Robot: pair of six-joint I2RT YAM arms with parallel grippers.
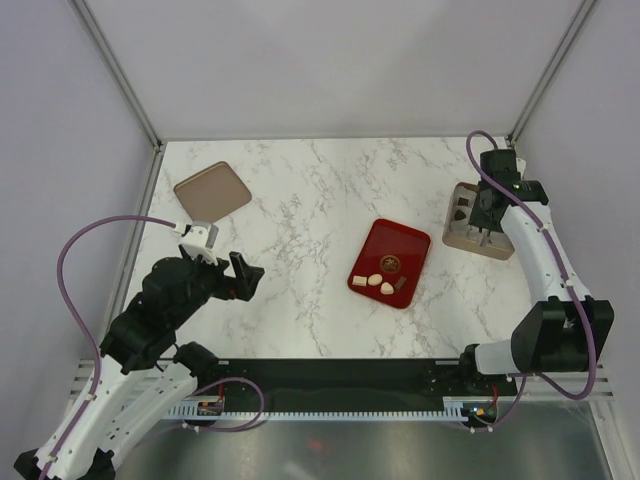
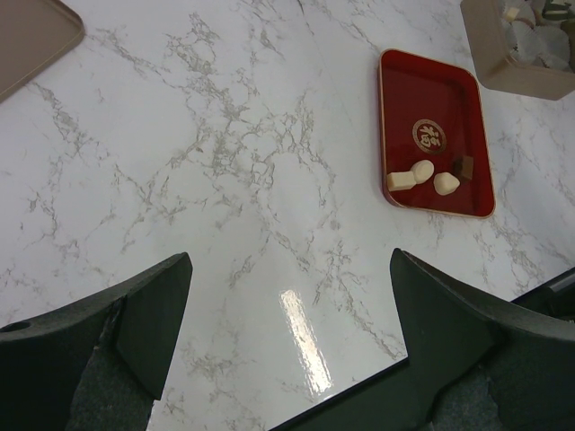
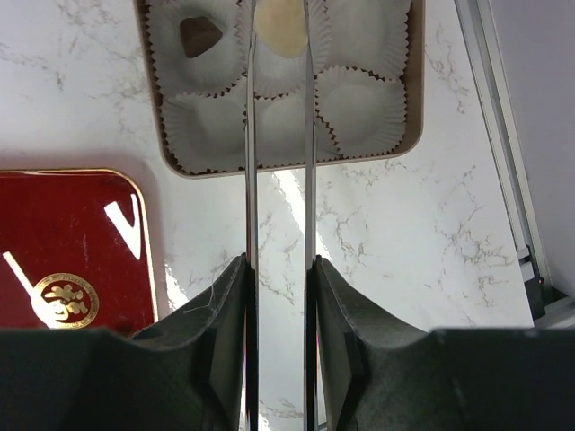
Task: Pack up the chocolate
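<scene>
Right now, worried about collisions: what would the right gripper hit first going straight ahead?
Likely the box or its paper cups, below the cream chocolate held between the tips of the right gripper; depth is unclear.

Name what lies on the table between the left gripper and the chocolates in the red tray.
Nothing: the left wrist view shows only bare marble table between the left gripper and the red tray holding the chocolates.
</scene>
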